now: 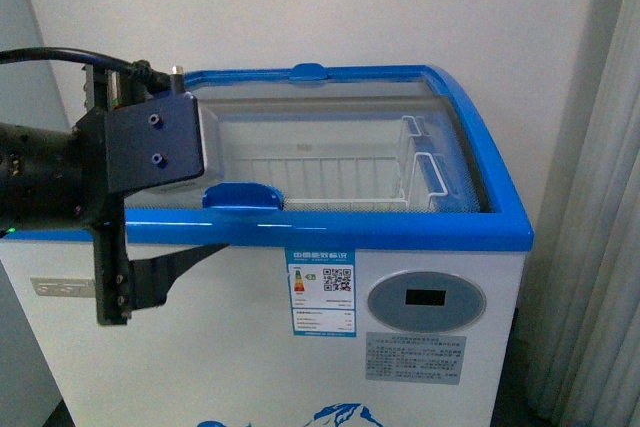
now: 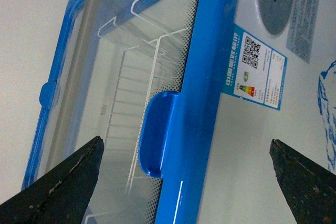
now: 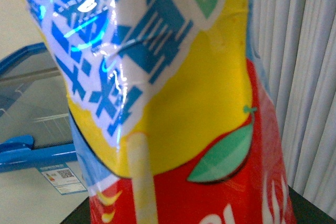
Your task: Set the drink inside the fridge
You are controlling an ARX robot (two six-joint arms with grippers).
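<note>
From the front: fridge [image 1: 420,347] with its glass lid [image 1: 340,137] seemingly drawn over the wire baskets [image 1: 340,177], blue handle [image 1: 245,195] at the near rim, left arm [image 1: 60,177] tight against the front corner. On the left wrist: left gripper [image 2: 185,141] spread wide and empty, straddling that handle; liable to slip off the curved glass or clip the rim. On the right wrist: drink [image 3: 199,108] filling the frame, outside the fridge; right gripper's hold impossible to tell; curtain [image 3: 315,77] close, little side room.

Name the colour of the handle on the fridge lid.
Blue handle; the left wrist view shows it best.
</note>
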